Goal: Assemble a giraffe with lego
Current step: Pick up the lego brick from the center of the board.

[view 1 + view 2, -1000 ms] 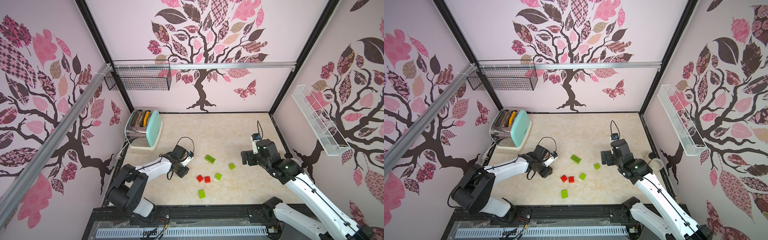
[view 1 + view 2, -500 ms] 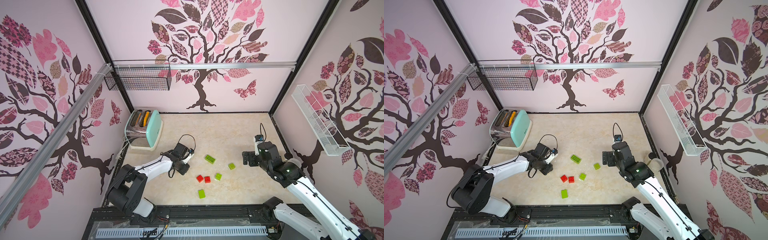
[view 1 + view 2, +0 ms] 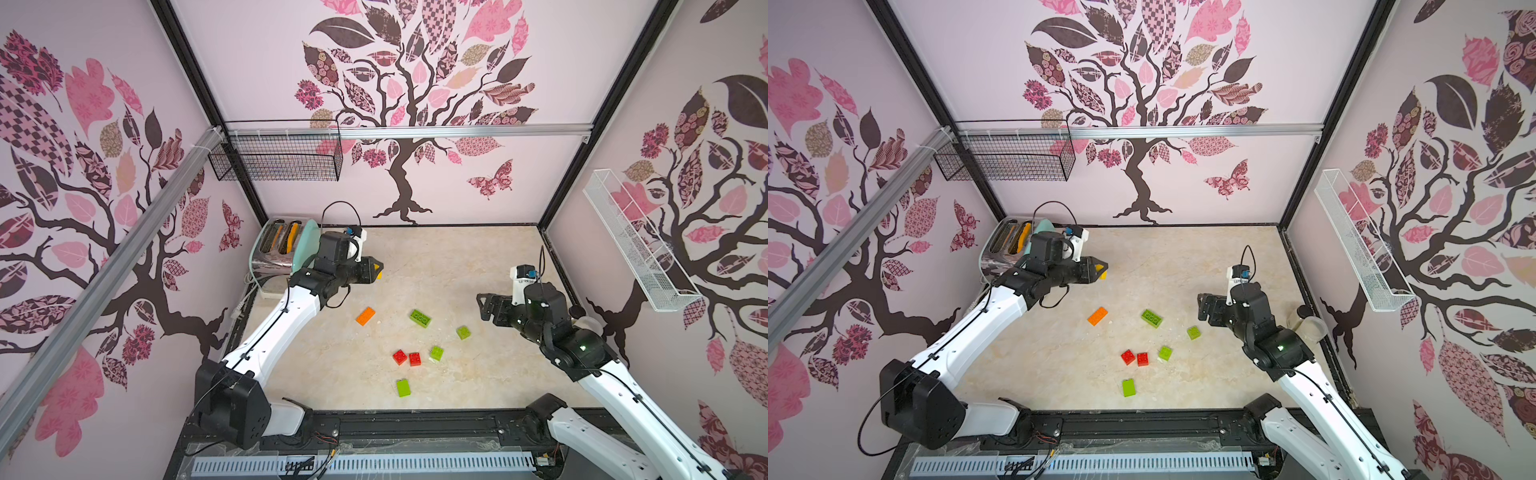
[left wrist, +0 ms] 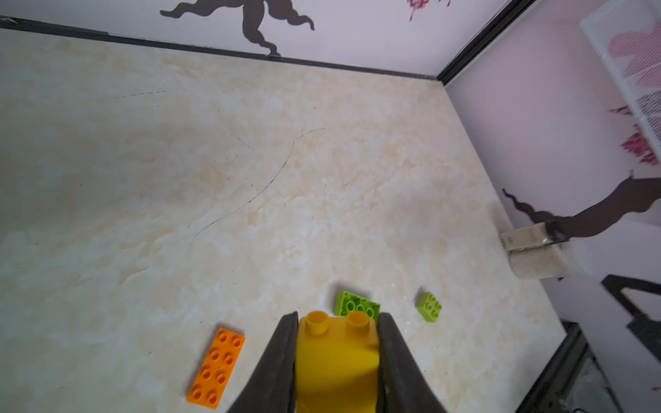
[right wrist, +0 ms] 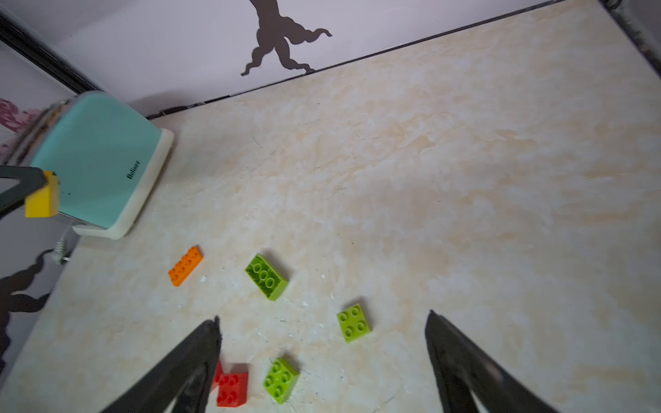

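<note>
I'm clenching my L gripper (image 4: 338, 316) on the yellow brick (image 4: 336, 361), holding it up off the table (image 3: 457, 266) nr the toaster (image 3: 266, 257). My R gripper (image 5: 323, 315) is hanging spread wide, empty, nr loose green bricks (image 5: 353, 322), red bricks (image 5: 232, 389) & orange brick (image 5: 185, 265).

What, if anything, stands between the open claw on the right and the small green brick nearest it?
Nothing visible does. The right gripper hangs open near the small lime brick, and only bare table shows between them.
</note>
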Available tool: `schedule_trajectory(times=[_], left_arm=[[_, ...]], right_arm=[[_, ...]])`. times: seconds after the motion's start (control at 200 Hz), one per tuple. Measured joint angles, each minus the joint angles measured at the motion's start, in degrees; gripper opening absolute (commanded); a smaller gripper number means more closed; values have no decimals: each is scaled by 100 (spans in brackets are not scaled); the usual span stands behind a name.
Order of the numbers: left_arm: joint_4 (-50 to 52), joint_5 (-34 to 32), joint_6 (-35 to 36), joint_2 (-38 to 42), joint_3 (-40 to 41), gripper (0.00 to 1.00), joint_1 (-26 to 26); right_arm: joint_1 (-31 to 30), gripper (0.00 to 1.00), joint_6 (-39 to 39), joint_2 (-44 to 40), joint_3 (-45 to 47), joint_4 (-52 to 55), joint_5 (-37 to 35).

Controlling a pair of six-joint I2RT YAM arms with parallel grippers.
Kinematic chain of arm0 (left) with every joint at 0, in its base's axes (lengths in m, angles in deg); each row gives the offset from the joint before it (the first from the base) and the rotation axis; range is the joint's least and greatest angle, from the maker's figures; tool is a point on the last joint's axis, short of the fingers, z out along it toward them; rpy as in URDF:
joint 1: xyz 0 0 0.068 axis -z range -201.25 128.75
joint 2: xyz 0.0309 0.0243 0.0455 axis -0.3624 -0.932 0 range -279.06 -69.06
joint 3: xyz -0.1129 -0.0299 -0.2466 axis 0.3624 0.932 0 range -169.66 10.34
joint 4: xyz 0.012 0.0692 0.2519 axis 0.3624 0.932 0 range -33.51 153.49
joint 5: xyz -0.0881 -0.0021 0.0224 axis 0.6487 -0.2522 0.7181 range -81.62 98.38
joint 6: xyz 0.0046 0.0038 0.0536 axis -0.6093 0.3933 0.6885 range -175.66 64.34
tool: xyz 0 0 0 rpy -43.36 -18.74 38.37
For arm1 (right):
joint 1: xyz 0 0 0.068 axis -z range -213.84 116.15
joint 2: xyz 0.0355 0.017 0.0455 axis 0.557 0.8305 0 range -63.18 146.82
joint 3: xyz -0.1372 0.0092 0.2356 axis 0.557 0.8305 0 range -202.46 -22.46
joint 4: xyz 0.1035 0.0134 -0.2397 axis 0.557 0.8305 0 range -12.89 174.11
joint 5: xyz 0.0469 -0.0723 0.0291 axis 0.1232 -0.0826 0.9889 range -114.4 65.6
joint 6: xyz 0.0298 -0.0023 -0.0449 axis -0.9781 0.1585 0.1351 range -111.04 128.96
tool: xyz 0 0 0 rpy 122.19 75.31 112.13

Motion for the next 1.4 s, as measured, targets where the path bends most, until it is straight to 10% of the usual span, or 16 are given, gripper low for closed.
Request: schedule_trajectory(times=[0.285,0.575,1.4], left_arm=[[-2173,1029,-3801,0,2026,0,-461],[-2868,1119,-6063,42,2507,0,-452],[-3213,1215,-7442,76,2557,0,-173]], right_arm=[[-1163,86,-822,973,-151,-1364,507],[-2079,81,-785,2726,-885,-2210,459],[-2212,50,-57,5274,-2463,-2503,184]])
